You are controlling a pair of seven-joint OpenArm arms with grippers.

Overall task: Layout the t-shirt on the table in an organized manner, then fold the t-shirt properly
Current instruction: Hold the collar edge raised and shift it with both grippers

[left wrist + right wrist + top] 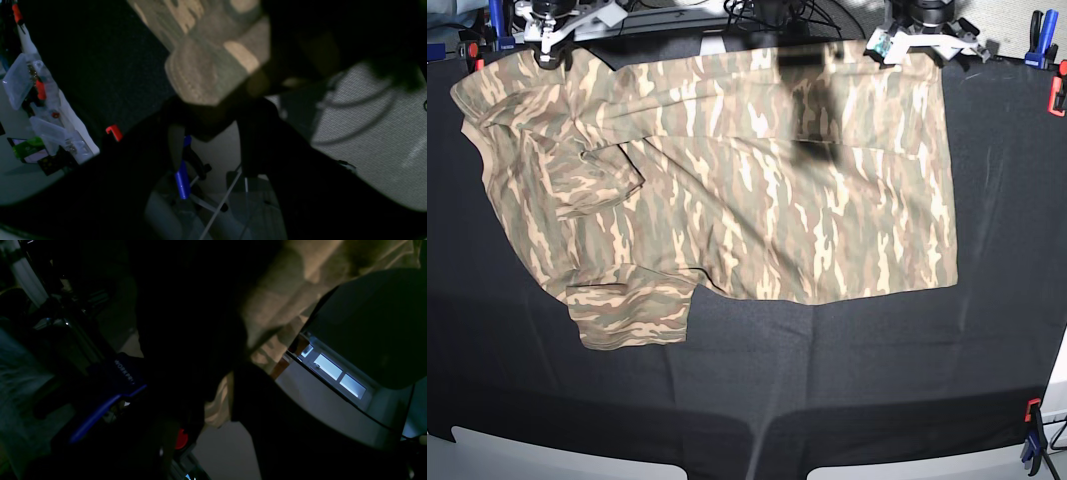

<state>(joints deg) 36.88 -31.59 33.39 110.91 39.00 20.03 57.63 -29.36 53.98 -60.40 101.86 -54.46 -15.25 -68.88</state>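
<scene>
Two robot arms reach in at the far edge of the base view. The right gripper (549, 52) sits at that view's left, the left gripper (889, 45) at its right. Both grippers' fingers are parted.

The camouflage t-shirt (727, 170) lies spread across the black worktop (847, 380). One sleeve (632, 310) is flat; its far edge stops short of the worktop's rim.

Pale floor lower left of left wrist view, littered with clear plastic boxes (20, 80). Grey speckled carpet (377, 140) at right, dark cables across it. Right wrist view dim; lit window panes (337, 375) at right centre. Base view unevenly bright.
</scene>
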